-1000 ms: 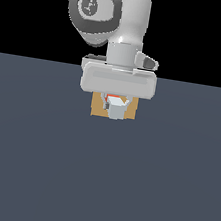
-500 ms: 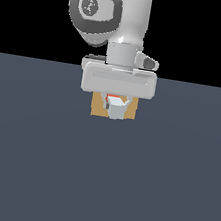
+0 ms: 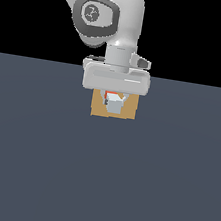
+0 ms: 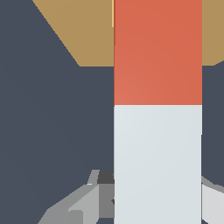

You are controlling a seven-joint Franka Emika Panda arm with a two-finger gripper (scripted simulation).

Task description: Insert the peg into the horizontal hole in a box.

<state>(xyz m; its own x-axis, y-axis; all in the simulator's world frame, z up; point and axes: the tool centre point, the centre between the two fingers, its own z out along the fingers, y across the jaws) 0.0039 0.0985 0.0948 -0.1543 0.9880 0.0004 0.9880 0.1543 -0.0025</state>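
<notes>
Peg direction: the peg [image 4: 157,109] is lying level, its long axis running from the hand toward the box [image 3: 127,112]; the red-orange half is leading toward the box and the white half is trailing at the hand.

Peg in the exterior view: only its white end face [image 3: 114,103] is showing square-on, with a sliver of red-orange above it, so the bar is pointing away from that camera, into the tan face.

Peg and box: in the wrist view the red-orange half is overlapping the box [image 4: 83,35]; whether the tip is already entering the hole cannot be told, as the peg is covering the opening.

Peg and hand: the white half is sitting between the fingers [image 4: 74,205], directly under the pale wrist housing.

Hand: the hand [image 3: 113,103] is clenching the white half of the peg, fingers closing in on both sides of it.

Box position: it is resting on the dark grey surface [image 3: 99,181], just behind the hand in the exterior view.
</notes>
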